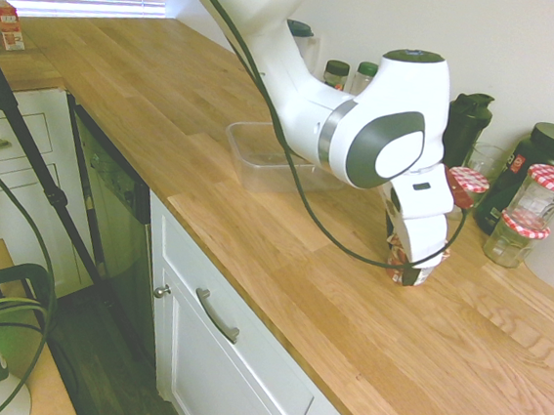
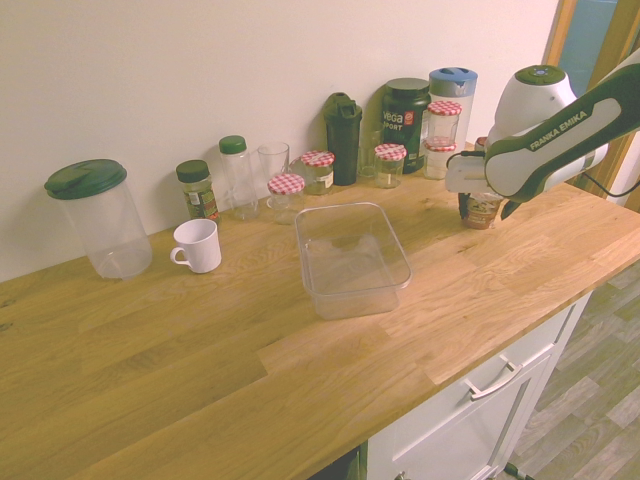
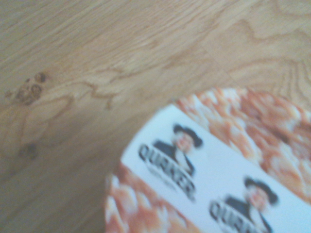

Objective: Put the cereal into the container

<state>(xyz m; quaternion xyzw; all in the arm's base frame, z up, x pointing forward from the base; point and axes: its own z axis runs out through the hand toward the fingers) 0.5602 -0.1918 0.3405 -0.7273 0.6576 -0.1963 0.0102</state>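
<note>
The arm hides most of the cereal (image 1: 418,270); whether the fingers grasp it, I cannot tell.

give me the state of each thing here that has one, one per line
cereal: upright on the counter, foil lid sealed, gripper down around it
container: open, empty, no lid
white mug: upright, handle toward the big tub
big clear tub: green lid on
checked-lid jars: lids on
drinking glass: upright, empty
</note>
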